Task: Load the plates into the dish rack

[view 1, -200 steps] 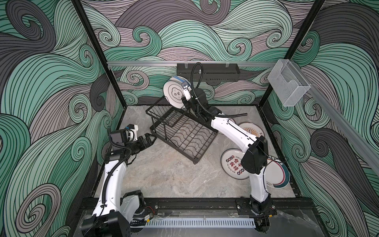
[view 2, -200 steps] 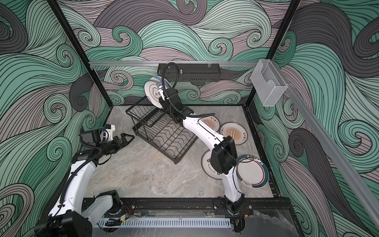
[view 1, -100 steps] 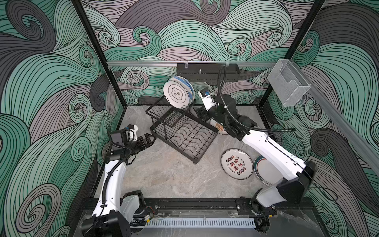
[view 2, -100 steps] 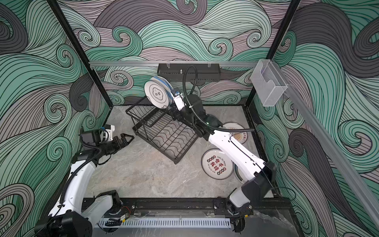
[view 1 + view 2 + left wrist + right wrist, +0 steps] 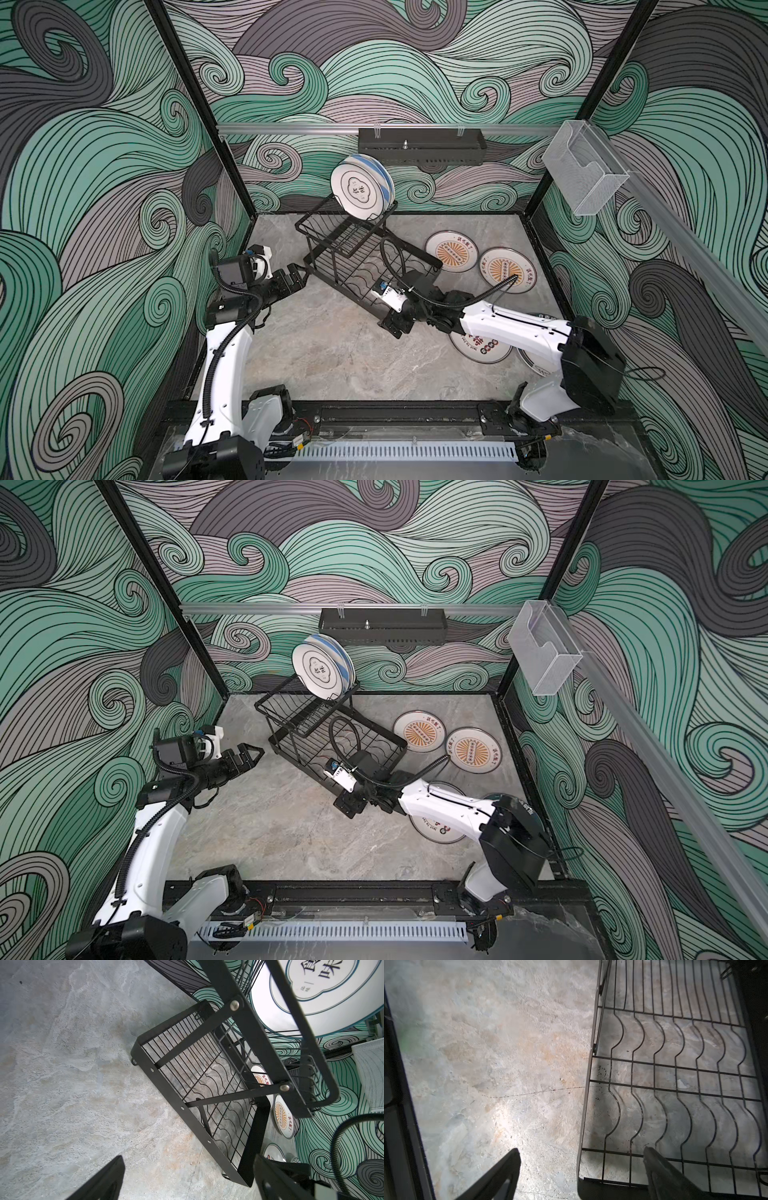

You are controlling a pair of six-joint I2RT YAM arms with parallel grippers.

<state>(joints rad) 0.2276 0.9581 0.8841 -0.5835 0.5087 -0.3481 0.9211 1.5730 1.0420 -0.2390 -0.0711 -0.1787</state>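
The black wire dish rack (image 5: 340, 291) (image 5: 299, 762) stands at the back middle. On its raised tier a white plate (image 5: 359, 189) (image 5: 320, 673) stands on edge, with a blue-striped plate (image 5: 384, 176) behind it. Two orange sunburst plates (image 5: 452, 251) (image 5: 507, 270) lie flat to the right. My right arm partly hides a red-and-black character plate (image 5: 482, 351) and a teal-rimmed plate (image 5: 534, 365). My right gripper (image 5: 391, 327) (image 5: 579, 1169) is open and empty, straddling the rack's (image 5: 585, 1105) near corner. My left gripper (image 5: 301, 276) (image 5: 187, 1178) is open and empty, just left of the rack (image 5: 164, 1082).
A black perforated tray (image 5: 422, 146) hangs on the back wall. A silver-white mesh box (image 5: 584, 166) is fixed at the right post. Patterned walls close in three sides, and a black rail (image 5: 395, 413) runs along the front.
My right gripper opened and left the white plate standing on the raised tier. The right arm then swung down to the rack's near corner. The left arm has shifted slightly to the left.
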